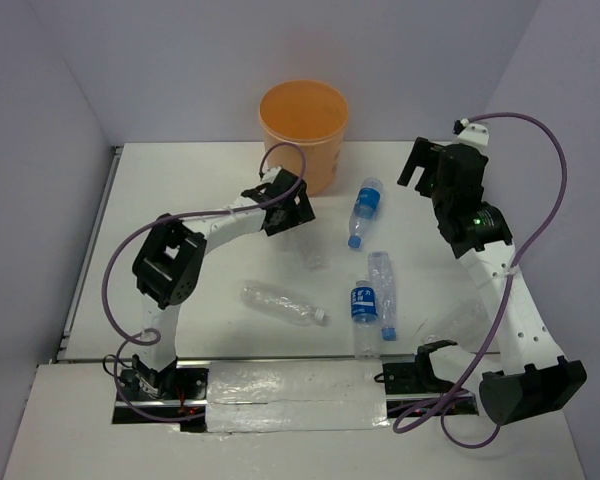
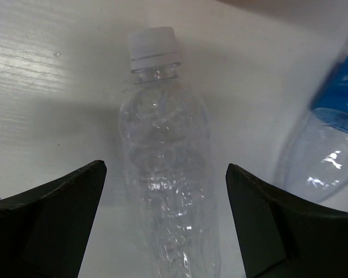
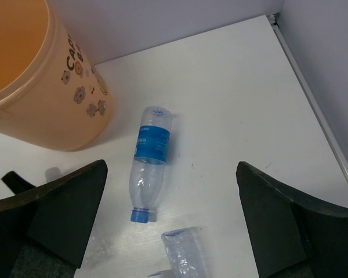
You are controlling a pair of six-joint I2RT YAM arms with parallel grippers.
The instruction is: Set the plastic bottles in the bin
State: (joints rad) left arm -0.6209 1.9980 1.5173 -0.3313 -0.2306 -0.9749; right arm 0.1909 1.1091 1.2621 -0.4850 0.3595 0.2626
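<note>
The left gripper (image 2: 165,168) is being held low over the white table (image 1: 180,190), just in front of the orange bin (image 1: 325,150). Its fingers are being kept spread wide and nothing is being grasped. A clear, unlabelled white-capped bottle (image 2: 162,174) is being framed between them. It is lying flat on the table with its cap pointing away from the wrist camera, and a gap is being left on either side, so neither finger is touching it.

The right gripper (image 3: 171,168) is being held higher, over the far right part of the table, and its fingers are likewise released and gripping nothing. Below it a blue-labelled bottle (image 3: 151,168) is lying on its side just beside the bin but apart from it, its blue cap turned toward the arms.

In the overhead view, four more bottles are being shown nearer the arms' bases. A second white-capped bottle (image 1: 283,303) is lying left of centre. A labelled bottle (image 1: 363,305) and a blue-capped bottle (image 1: 383,290) are lying side by side at the centre; whether these two are touching cannot be told.

The bin is standing upright at the far edge of the table, and all six bottles are lying outside it.
</note>
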